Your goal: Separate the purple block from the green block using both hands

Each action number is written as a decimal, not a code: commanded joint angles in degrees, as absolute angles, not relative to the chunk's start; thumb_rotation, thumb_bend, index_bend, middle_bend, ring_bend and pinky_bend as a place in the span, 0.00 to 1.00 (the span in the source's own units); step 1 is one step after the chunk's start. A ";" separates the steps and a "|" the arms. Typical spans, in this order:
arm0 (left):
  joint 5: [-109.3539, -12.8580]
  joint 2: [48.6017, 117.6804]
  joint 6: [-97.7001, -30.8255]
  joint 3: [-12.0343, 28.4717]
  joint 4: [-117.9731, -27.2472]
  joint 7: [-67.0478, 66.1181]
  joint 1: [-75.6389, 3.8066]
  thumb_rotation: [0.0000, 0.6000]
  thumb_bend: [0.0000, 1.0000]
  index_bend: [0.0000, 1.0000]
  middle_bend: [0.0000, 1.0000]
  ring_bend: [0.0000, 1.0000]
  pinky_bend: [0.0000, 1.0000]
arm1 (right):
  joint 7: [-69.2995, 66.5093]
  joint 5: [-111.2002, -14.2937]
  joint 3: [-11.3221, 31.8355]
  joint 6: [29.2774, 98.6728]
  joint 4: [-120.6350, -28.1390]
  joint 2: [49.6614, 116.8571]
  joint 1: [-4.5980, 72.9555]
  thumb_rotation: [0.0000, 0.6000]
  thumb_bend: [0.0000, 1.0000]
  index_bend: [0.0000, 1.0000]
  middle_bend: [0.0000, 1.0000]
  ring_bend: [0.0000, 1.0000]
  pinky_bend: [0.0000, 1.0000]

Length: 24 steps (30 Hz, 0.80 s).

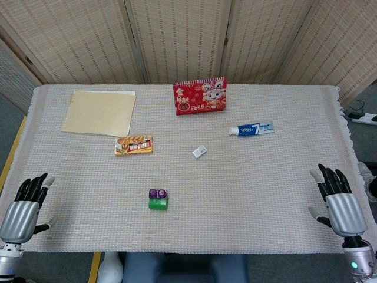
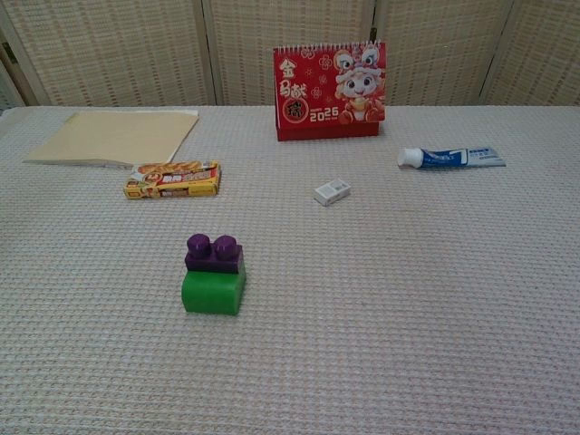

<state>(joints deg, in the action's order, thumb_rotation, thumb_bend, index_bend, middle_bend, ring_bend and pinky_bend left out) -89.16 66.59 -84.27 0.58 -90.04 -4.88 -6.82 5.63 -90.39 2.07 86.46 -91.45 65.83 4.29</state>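
A purple block (image 2: pixel 214 254) with two studs sits stacked on top of a green block (image 2: pixel 213 293), near the table's front, a little left of centre; in the head view the purple block (image 1: pixel 157 193) and green block (image 1: pixel 158 204) appear joined. My left hand (image 1: pixel 25 206) hovers at the front left corner, fingers spread, holding nothing. My right hand (image 1: pixel 339 203) is at the front right edge, fingers apart and empty. Both hands are far from the blocks. The chest view shows neither hand.
On the table lie a red 2026 desk calendar (image 1: pixel 199 96) at the back, a toothpaste tube (image 1: pixel 251 128), a small white eraser (image 1: pixel 199 151), a yellow snack box (image 1: pixel 134 144) and a tan folder (image 1: pixel 100 111). A woven mat (image 1: pixel 259 194) covers the table.
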 commanded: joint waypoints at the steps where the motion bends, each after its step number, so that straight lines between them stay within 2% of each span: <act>1: -89.01 66.60 -83.86 0.51 -89.89 -4.25 -6.94 1.00 0.23 0.00 0.00 0.00 0.00 | 5.21 -90.82 2.02 86.90 -91.44 65.66 4.18 1.00 0.28 0.00 0.00 0.00 0.00; 8: -93.04 68.06 -84.20 -0.66 -88.63 -2.21 -7.85 1.00 0.23 0.00 0.00 0.00 0.00 | 3.53 -91.59 1.98 88.50 -91.45 64.97 3.55 1.00 0.28 0.00 0.00 0.00 0.00; 10: -94.35 69.31 -84.33 -1.17 -88.04 -0.73 -8.09 1.00 0.23 0.00 0.05 0.03 0.05 | 3.34 -91.83 1.84 88.66 -91.58 64.89 3.44 1.00 0.28 0.00 0.00 0.00 0.00; 13: -96.40 70.34 -81.78 -2.17 -87.78 -3.16 -9.71 1.00 0.23 0.00 0.18 0.14 0.25 | 2.88 -91.30 2.09 88.80 -92.19 64.41 3.29 1.00 0.28 0.00 0.00 0.00 0.00; 15: -96.61 70.62 -79.70 -2.07 -90.73 -6.16 -10.98 1.00 0.23 0.00 0.22 0.18 0.32 | 3.19 -90.76 2.39 88.63 -92.29 64.45 3.35 1.00 0.28 0.00 0.00 0.00 0.00; 16: -96.46 70.44 -78.37 -2.02 -92.35 -7.86 -11.64 1.00 0.23 0.00 0.26 0.24 0.37 | 3.50 -90.56 2.40 88.29 -92.32 64.53 3.45 1.00 0.28 0.00 0.00 0.00 0.00; 19: -92.92 68.50 -71.28 -1.39 -99.70 -12.25 -14.65 1.00 0.23 0.00 0.35 0.35 0.47 | 4.91 -89.81 2.20 86.21 -92.58 64.71 4.13 1.00 0.28 0.00 0.00 0.00 0.00; 21: -89.02 67.93 -67.26 0.28 -103.78 -13.97 -16.86 1.00 0.23 0.01 0.36 0.35 0.50 | 6.02 -89.42 2.14 85.13 -92.68 64.94 4.53 1.00 0.28 0.00 0.00 0.00 0.00; 24: -84.77 69.74 -65.11 3.20 -105.46 -15.90 -19.19 1.00 0.23 0.06 0.37 0.32 0.46 | 6.16 -89.24 2.16 84.82 -92.83 65.05 4.67 1.00 0.27 0.00 0.00 0.00 0.00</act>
